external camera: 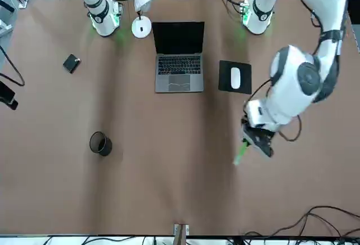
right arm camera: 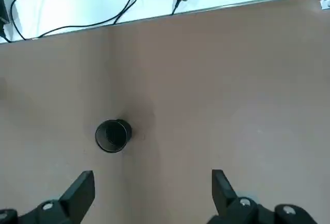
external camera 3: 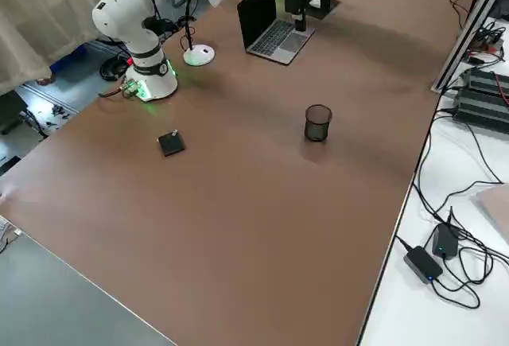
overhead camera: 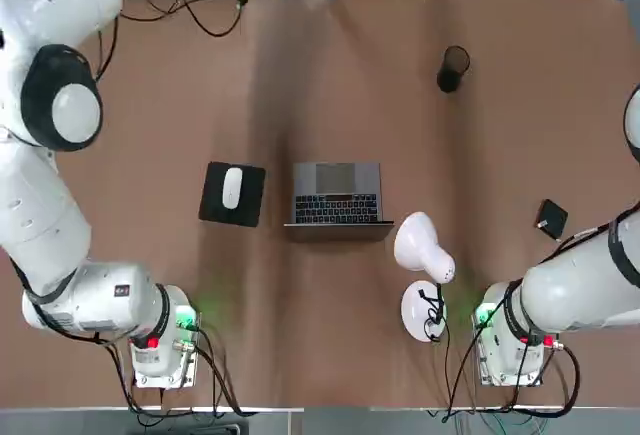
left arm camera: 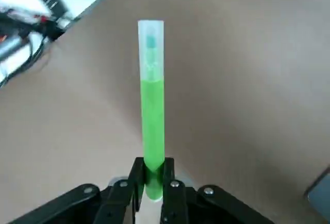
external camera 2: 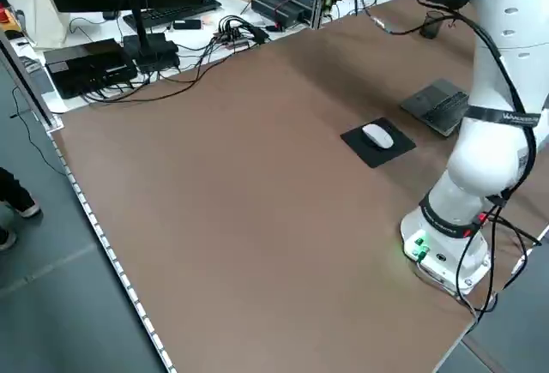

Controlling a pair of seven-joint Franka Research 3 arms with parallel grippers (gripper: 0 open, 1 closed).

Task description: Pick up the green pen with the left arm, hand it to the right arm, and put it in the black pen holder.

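Here the left gripper (external camera: 254, 138) is clamped on the green pen (external camera: 241, 153), lifted over the far part of the table (external camera: 169, 188), beyond the mouse pad (external camera: 235, 76) as the robot looks. In the front view the pen slants down and out from the black fingers, with its free end clear of the brown surface. The left wrist view shows the grip more plainly: the two fingers (left arm camera: 166, 180) pinch the pen (left arm camera: 152, 116) at one end, and the rest of it sticks straight out, bright green along the body and paler and see-through at the tip. The black pen holder (overhead camera: 452, 67) stands upright on the robot's right half of the table, well apart from the pen and from everything else. The right gripper (right arm camera: 153, 190) hangs above the table with its fingers spread wide and nothing between them, and its wrist view looks down on the holder's round rim (right arm camera: 113, 135). Nearer the robot, a laptop (overhead camera: 337, 194) sits open in the middle, with a white mouse (overhead camera: 232, 187) on the mouse pad to its left. A white desk lamp (overhead camera: 424, 275) stands to the laptop's right, and a small flat black gadget (overhead camera: 551, 219) lies near the right arm.
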